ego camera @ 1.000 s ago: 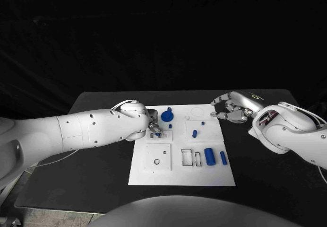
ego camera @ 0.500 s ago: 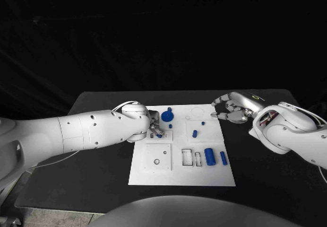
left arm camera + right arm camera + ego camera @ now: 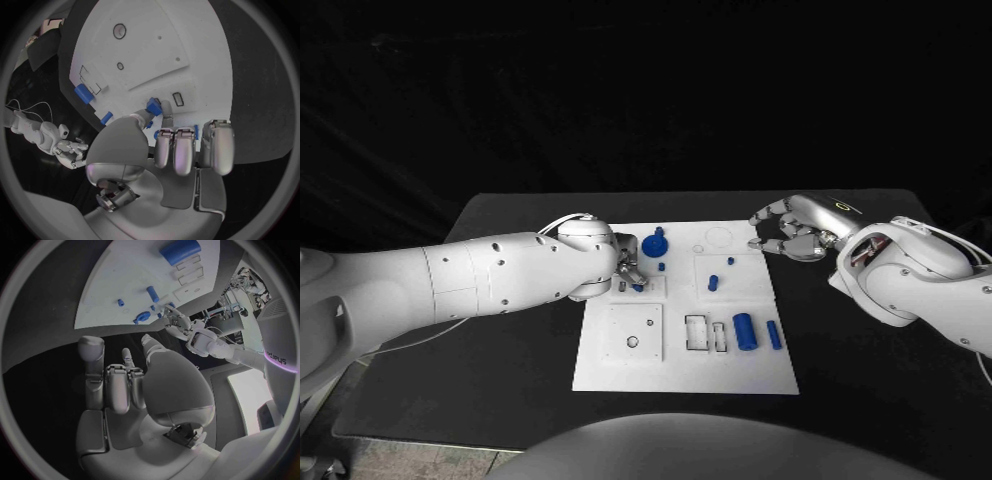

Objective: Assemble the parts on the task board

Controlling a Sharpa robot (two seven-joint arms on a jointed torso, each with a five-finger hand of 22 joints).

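The black surface point(image 3: 516, 330) carries the white task board point(image 3: 678, 350) at its middle. The left hand point(image 3: 620, 262) is lowered over the board's left part, where a small blue part point(image 3: 152, 105) is pinched by its fingers point(image 3: 145, 118) above the board. The right hand point(image 3: 790, 228) is held above the board's far right corner, its fingers curled in on nothing. Two blue cylinders point(image 3: 744, 331) lie on the board's right side.

The left robot hand point(image 3: 625, 262) and its arm block the task board's point(image 3: 684, 372) 9 o'clock edge. The right robot hand point(image 3: 788, 232) hovers off the board's 2 o'clock corner. Blue parts point(image 3: 744, 331) crowd the 4 o'clock area. Bare worktop point(image 3: 862, 380) lies open at 5 o'clock.
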